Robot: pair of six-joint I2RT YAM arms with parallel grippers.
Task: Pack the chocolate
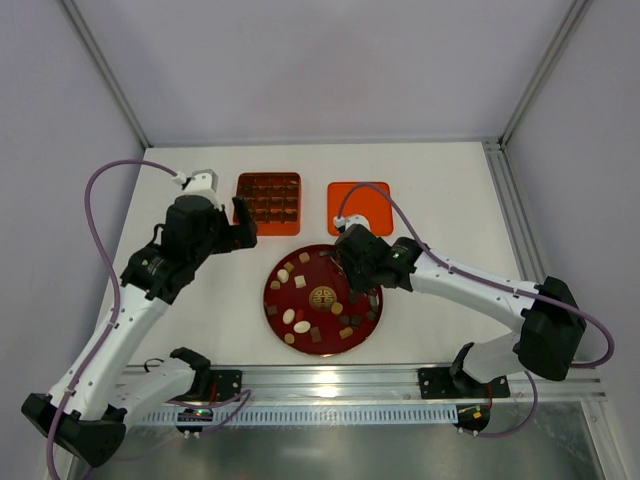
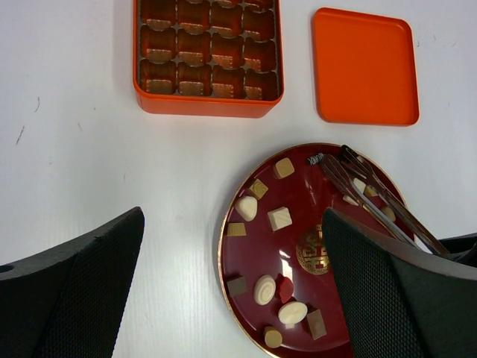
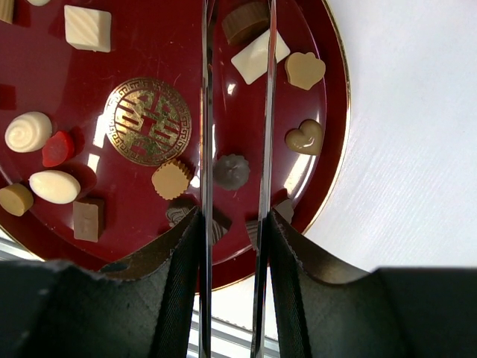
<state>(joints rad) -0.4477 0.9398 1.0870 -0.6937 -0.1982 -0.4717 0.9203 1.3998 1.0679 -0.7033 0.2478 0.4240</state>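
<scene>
The chocolate [image 3: 88, 27] lay scattered over the red plate [image 3: 45, 82], and none that I could make out was in the orange box [image 2: 201, 106] behind it, whose lid [image 2: 364, 66] lay beside it. The right gripper [image 3: 235, 216] was clamped on a pair of metal tongs [image 3: 205, 112]. Their two blades stood apart over the plate with several pieces between them. Whether the tips held one, I could not tell. The left gripper [image 2: 233, 216] hung wide open and empty, by the left side of the orange box. The risk, I think, was that the blades would catch two pieces together. A rounded piece could also slide out over the rim.
</scene>
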